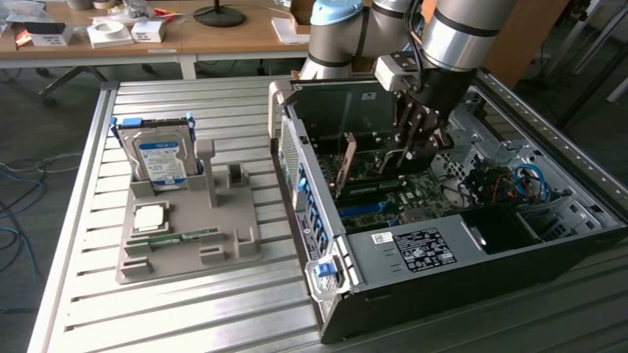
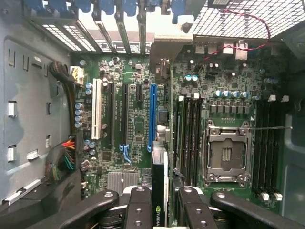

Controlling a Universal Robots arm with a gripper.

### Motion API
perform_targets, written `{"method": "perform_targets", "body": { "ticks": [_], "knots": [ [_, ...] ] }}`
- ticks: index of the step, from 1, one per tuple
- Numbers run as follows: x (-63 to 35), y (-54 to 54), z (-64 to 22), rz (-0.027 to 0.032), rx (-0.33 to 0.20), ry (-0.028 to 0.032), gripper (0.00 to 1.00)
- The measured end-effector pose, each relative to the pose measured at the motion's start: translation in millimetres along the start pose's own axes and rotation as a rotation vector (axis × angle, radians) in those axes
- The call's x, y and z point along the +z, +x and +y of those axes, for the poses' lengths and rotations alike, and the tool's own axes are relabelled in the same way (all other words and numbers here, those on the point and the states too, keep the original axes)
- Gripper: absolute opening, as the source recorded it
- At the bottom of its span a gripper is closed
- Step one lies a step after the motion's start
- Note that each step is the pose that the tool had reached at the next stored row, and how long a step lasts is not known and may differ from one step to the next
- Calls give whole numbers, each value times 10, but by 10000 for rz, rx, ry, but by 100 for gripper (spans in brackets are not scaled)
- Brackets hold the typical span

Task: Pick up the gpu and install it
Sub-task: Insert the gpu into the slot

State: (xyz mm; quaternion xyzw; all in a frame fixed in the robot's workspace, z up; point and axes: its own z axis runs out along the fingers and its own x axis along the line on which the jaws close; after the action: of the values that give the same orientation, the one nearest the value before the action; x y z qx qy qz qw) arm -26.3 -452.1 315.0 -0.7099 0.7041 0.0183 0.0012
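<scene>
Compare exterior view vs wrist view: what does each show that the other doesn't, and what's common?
Exterior view adds: the arm reaching down into the open case, and the parts tray at the exterior view's left with the hard drive standing in it.
Wrist view adds: a straight-down look at the CPU socket and the NVIDIA logo on the card's edge.
Both: the gpu between the fingers, over the motherboard.

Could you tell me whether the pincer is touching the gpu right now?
Touching. In the wrist view the gpu stands edge-on inside the pincer, whose fingers sit flush against its sides.
</scene>
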Motion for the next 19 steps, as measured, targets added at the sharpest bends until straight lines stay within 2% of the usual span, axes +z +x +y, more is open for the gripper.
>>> {"method": "perform_targets", "body": {
  "ticks": [10,17,18,19],
  "knots": [
    [58,2,9,1,-16,10,26],
    [128,9,32,4,-35,52,26],
    [143,9,45,-1,-36,85,26],
    [166,11,81,-1,-55,159,26]
  ]
}}
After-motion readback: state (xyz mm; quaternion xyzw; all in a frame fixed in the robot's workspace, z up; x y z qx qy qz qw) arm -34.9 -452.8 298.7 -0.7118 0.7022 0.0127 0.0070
